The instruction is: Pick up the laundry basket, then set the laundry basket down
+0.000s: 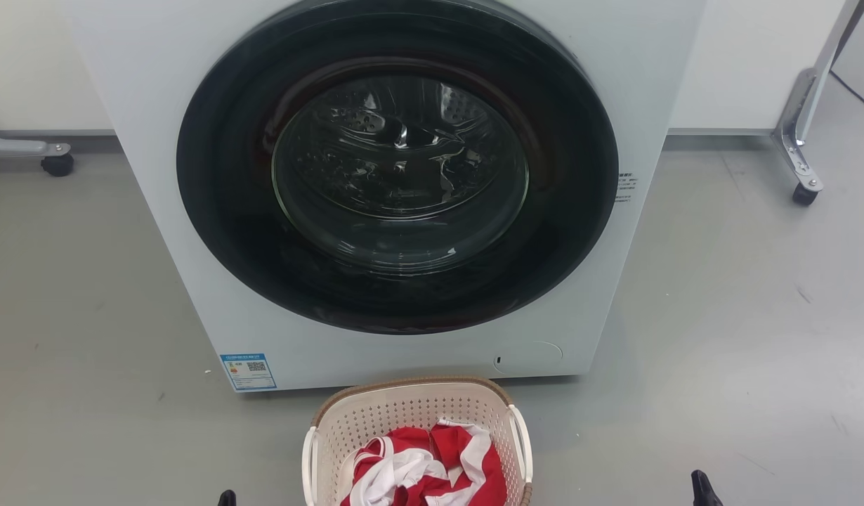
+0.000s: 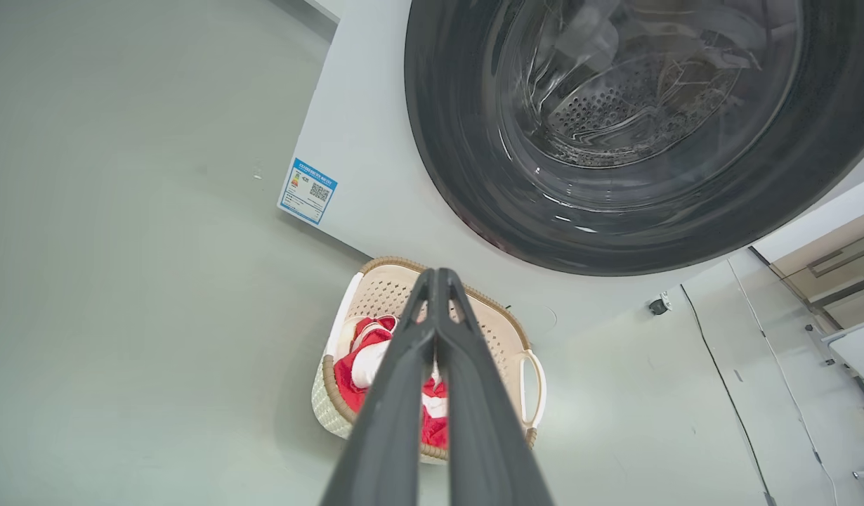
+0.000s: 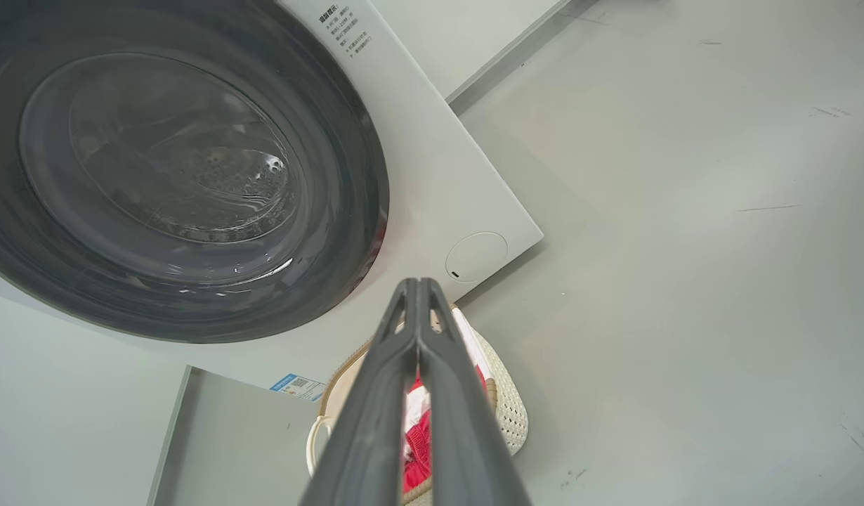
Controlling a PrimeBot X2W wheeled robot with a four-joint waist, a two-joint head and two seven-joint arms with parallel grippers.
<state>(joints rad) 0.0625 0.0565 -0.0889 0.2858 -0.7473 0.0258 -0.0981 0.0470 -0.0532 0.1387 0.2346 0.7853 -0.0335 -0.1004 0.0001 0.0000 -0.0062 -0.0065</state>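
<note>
I have the laundry basket (image 1: 404, 414) standing on the grey floor (image 1: 88, 316), just in front of the white washing machine (image 1: 158, 105) and centred below its round dark door (image 1: 397, 169). A red and white garment (image 1: 425, 471) lies bunched inside the basket. In the left wrist view, my left gripper (image 2: 437, 275) has its 2 fingers pressed together at the tips, gripping nothing. My right gripper (image 3: 418, 282) is the same, 2 fingers closed tip to tip and empty. In the head view, 1 dark fingertip pokes up at the bottom edge on each side of the basket, neither touching it, the right one farther off.
</note>
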